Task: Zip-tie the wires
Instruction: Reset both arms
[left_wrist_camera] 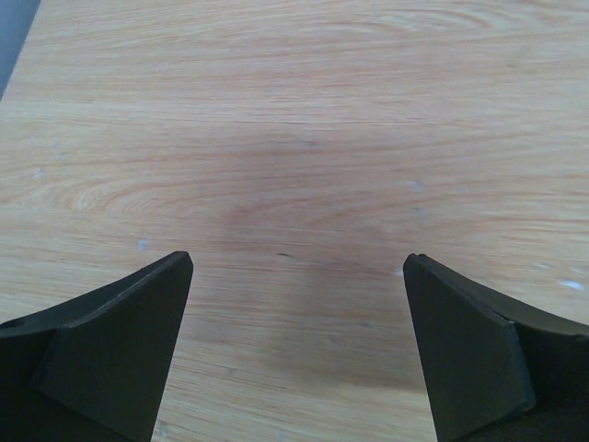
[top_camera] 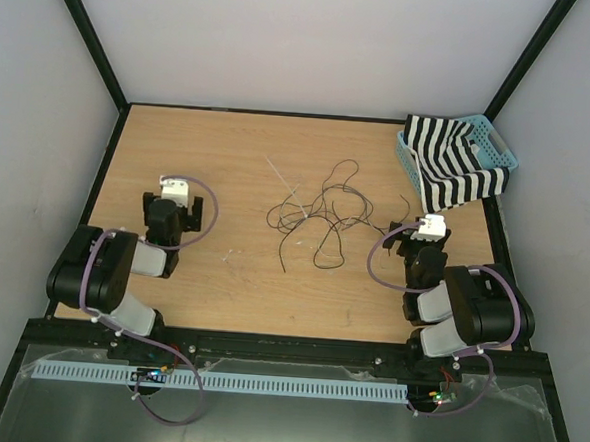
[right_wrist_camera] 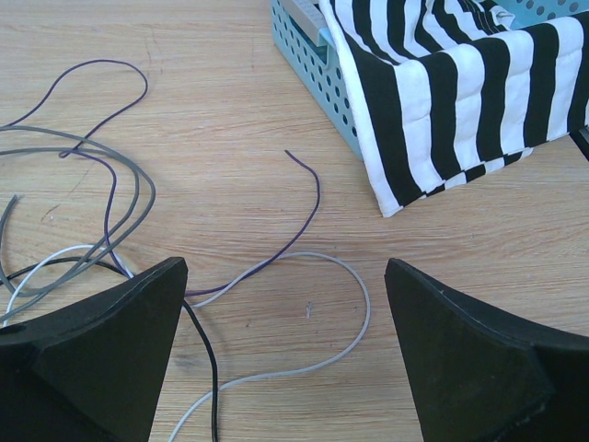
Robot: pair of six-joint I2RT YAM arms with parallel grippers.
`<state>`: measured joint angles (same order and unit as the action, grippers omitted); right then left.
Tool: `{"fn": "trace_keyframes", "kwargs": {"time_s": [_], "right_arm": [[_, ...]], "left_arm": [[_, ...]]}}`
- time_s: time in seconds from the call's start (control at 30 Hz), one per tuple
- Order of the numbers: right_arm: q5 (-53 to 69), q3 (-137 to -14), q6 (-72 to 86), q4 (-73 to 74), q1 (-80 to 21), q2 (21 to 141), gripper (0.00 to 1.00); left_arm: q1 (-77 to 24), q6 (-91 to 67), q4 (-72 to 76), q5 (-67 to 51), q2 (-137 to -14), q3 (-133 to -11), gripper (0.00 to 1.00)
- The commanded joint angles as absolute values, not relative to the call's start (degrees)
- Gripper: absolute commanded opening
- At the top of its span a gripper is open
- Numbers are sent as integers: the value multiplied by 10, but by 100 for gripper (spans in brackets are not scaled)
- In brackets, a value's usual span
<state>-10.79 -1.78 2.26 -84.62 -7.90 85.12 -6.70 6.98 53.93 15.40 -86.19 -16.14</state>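
1. Your left gripper (left_wrist_camera: 296, 260) hovers over bare table (left_wrist_camera: 294, 110), fingers spread, holding nothing.
2. Your right gripper (right_wrist_camera: 285, 264) is spread too, ready beside the wires (top_camera: 320, 215) tangled mid-table.
3. The zip tie (top_camera: 281, 177) is faint but probably lies at their far-left edge, untouched.

The wires (top_camera: 320, 218) lie in a loose tangle in the middle of the counter (top_camera: 222, 267). The zip tie (top_camera: 281, 177) lies at their left side, a little farther back. The basket (top_camera: 498, 145) sits in the far right corner. A cloth (top_camera: 448, 170) lies in it and hangs over its near side down to the counter. The left hand (left_wrist_camera: 299, 262) is over the left part of the counter, well apart from the wires. The right hand (right_wrist_camera: 287, 267) is just right of the wires, and some wire ends reach under it. The basket is behind it, to the right.
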Motion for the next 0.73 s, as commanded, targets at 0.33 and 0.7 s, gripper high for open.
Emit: {"fn": "trace_keyframes", "kwargs": {"time_s": [0.33,0.7], "right_arm": [[-112,-25,21,-874,-81,849,99],[-111,-25,21,-874,-81,848,99]], "left_arm": [[-27,38,534,106,-883,-219,99],[-13,33,510,73,-884,-224,99]]}}
